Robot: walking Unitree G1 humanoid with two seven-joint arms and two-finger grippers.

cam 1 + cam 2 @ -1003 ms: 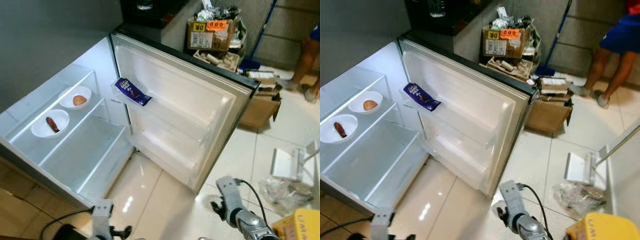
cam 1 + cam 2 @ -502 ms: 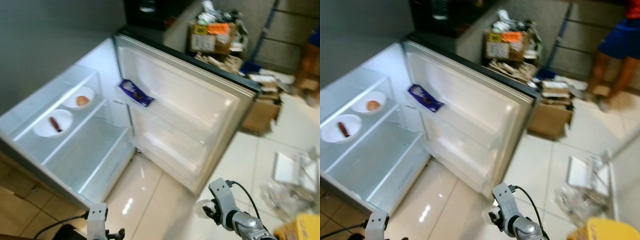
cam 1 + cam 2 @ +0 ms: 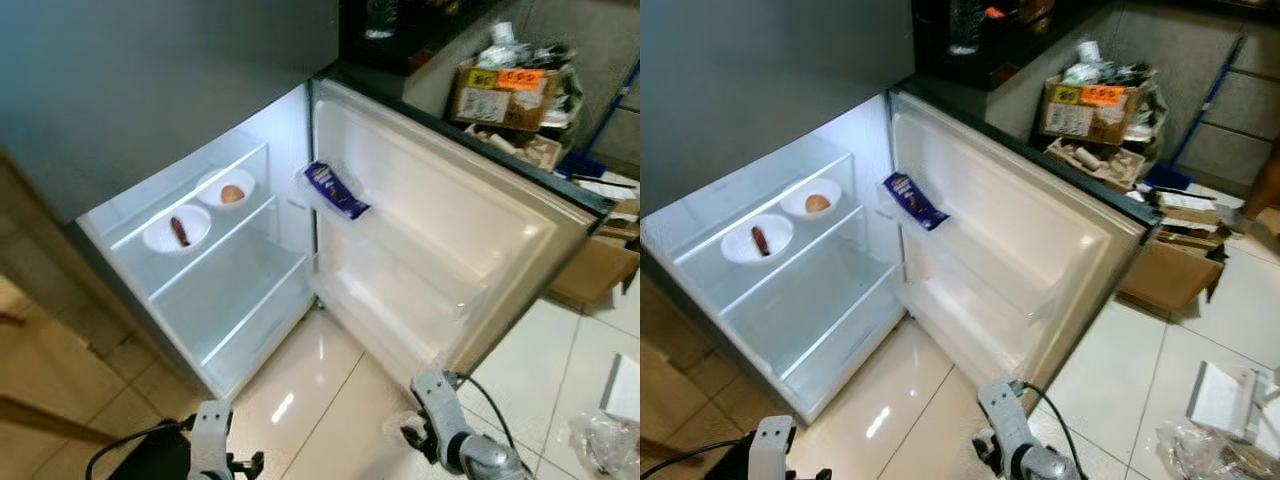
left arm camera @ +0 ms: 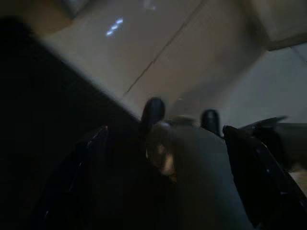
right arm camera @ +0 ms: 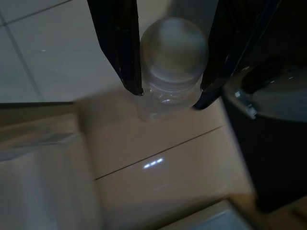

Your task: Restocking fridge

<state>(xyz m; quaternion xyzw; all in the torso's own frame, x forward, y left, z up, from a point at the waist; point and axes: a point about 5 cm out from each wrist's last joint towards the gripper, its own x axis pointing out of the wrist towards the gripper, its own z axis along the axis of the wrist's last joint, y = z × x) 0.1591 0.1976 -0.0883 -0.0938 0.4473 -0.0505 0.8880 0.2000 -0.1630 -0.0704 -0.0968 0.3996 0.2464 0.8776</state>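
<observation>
Right gripper (image 5: 168,93) low over the floor tiles (image 3: 1140,360), fingers clamped on a clear bottle (image 5: 171,57). Fridge (image 3: 240,290) open, two bowls (image 3: 176,228) on its upper shelf, blue packet (image 3: 336,190) in the door rack. Left gripper (image 4: 163,143): can't tell its spread

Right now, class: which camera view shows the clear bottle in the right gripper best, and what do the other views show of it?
The right wrist view: the bottle sits large between the right gripper's two black fingers, which press its sides. In the left eye view it is a pale blob beside the arm. The left wrist view is too dark to tell.
</observation>
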